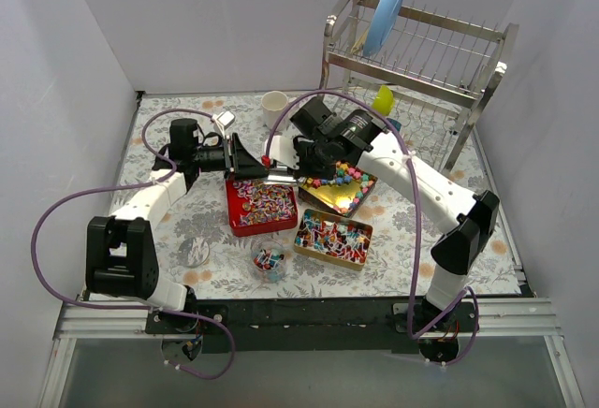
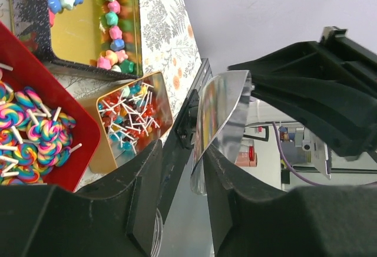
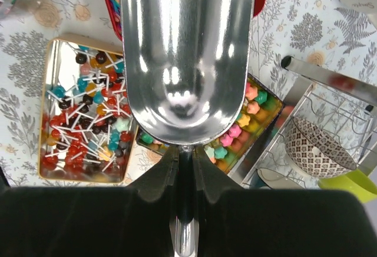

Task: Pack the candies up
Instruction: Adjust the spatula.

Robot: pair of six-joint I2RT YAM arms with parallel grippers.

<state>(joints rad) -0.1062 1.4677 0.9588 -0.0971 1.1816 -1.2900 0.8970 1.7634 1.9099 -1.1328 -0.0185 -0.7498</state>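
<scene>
The candies lie in three trays: swirl lollipops (image 1: 262, 207) in a red tray (image 1: 233, 204), pastel stars (image 1: 343, 182) in a gold tray (image 1: 329, 204), and ball lollipops (image 1: 332, 238) in a second gold tray (image 1: 301, 241). My right gripper (image 3: 185, 154) is shut on the handle of an empty metal scoop (image 3: 185, 50), held above the trays. My left gripper (image 2: 185, 151) stands open with the scoop's front rim (image 2: 224, 112) between its fingers; the rim rests against one finger, with a gap on the other side. From above, the two grippers (image 1: 236, 157) (image 1: 298, 167) meet over the red tray's far edge.
A small glass jar (image 1: 269, 260) holding some candies and a glass lid (image 1: 194, 251) sit near the front. A white cup (image 1: 274, 107) stands at the back. The dish rack (image 1: 421, 62) with a blue plate (image 1: 386, 10) fills the back right.
</scene>
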